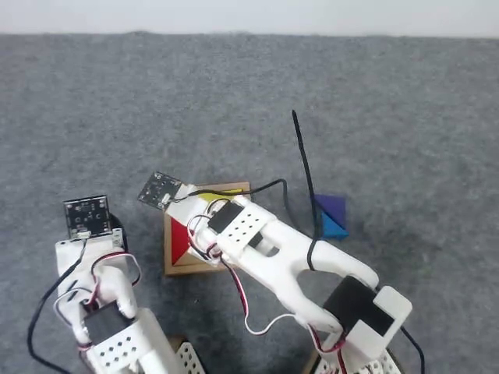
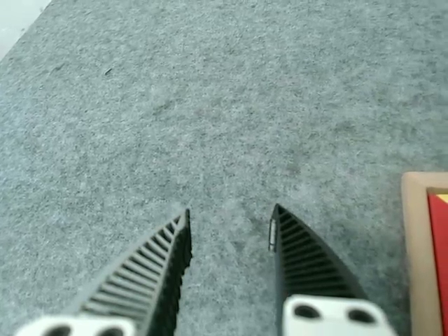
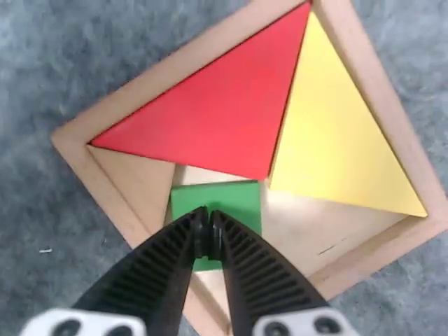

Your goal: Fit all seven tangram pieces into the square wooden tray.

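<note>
Green square (image 3: 231, 203) is lying in the wooden tray (image 3: 154, 85) against the red triangle (image 3: 210, 112), with the yellow triangle (image 3: 336, 140) alongside. My right gripper (image 3: 208, 227) is pinched closed right over it, maybe touching, hard to say. My left gripper (image 2: 229, 224) hangs spread apart over carpet (image 2: 210, 105) just off the tray's edge.

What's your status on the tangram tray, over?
Left gripper jaws open over bare carpet. Right gripper jaws shut, over green square in tray. Red triangle, yellow triangle seated; blue piece, purple piece outside tray.
</note>
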Controlling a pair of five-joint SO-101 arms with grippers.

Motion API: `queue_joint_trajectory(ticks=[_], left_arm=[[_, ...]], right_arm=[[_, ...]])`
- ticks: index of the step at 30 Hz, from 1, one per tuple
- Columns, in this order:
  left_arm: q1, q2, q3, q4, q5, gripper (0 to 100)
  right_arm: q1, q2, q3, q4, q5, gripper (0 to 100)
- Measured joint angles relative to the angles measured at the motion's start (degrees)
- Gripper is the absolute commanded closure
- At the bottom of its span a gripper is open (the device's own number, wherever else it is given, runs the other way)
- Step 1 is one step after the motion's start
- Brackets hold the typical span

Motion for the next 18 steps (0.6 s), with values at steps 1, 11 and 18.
queue_joint_trajectory(ticks=[1, 11, 18], left_arm=[[0.00, 0.00, 0.00, 0.00, 0.00, 82], [0.00, 0.00, 0.00, 0.00, 0.00, 82], [0.00, 0.00, 0.00, 0.00, 0.00, 82]], right_arm=[[0.44, -0.09, -0.26, 0.88, 0.62, 98.9], [3.08, 0.26, -0.53, 8.00, 4.22, 98.9], [3.25, 8.53, -9.49, 12.75, 4.40, 98.7]])
